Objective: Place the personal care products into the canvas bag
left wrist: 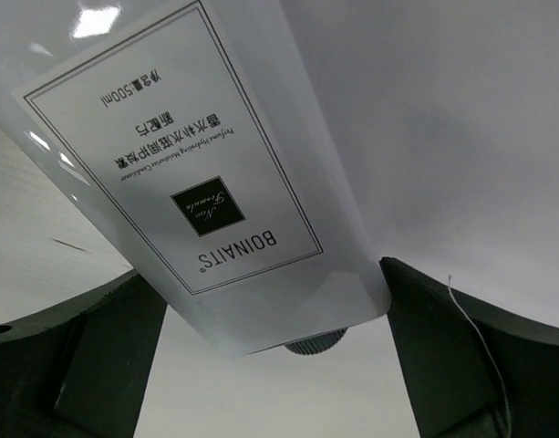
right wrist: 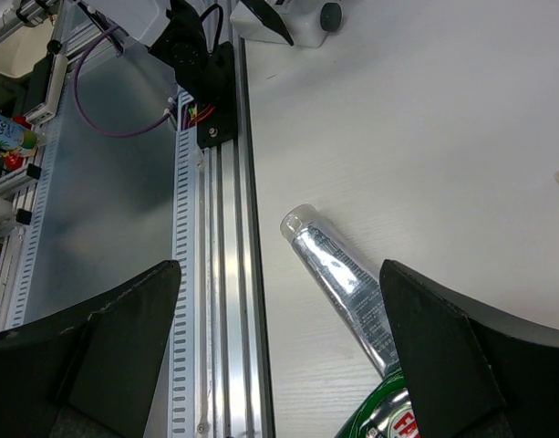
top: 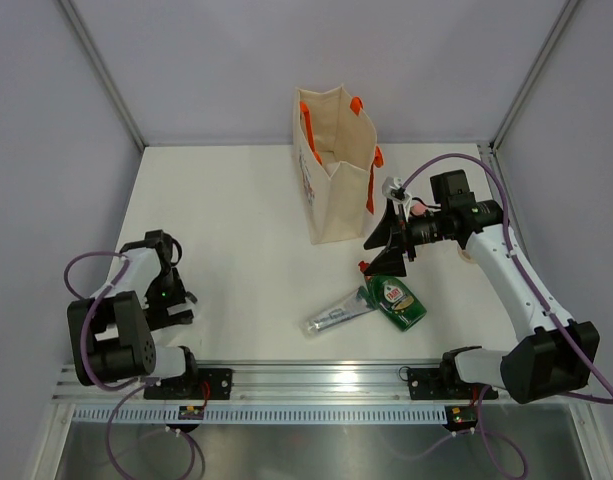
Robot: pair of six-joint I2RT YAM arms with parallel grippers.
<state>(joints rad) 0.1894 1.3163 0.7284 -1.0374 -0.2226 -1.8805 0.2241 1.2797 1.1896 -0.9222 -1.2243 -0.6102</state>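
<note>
The beige canvas bag (top: 336,170) with orange handles stands upright at the back centre, its mouth open. A green bottle (top: 398,302) (right wrist: 388,412) and a silvery tube (top: 338,312) (right wrist: 338,274) lie side by side on the table in front of it. My right gripper (top: 379,245) (right wrist: 279,274) hovers open above them, holding nothing. A white bottle (left wrist: 206,164) (right wrist: 293,23) with a dark ribbed cap (left wrist: 311,345) lies under my folded left arm. My left gripper (top: 171,300) (left wrist: 265,274) stands open, a finger on each side of the bottle's cap end.
An aluminium rail (top: 316,378) (right wrist: 220,274) runs along the near table edge, carrying both arm bases. Grey walls close in the back and sides. A pink cap (top: 418,210) and a small white item (top: 393,187) show behind my right wrist, beside the bag.
</note>
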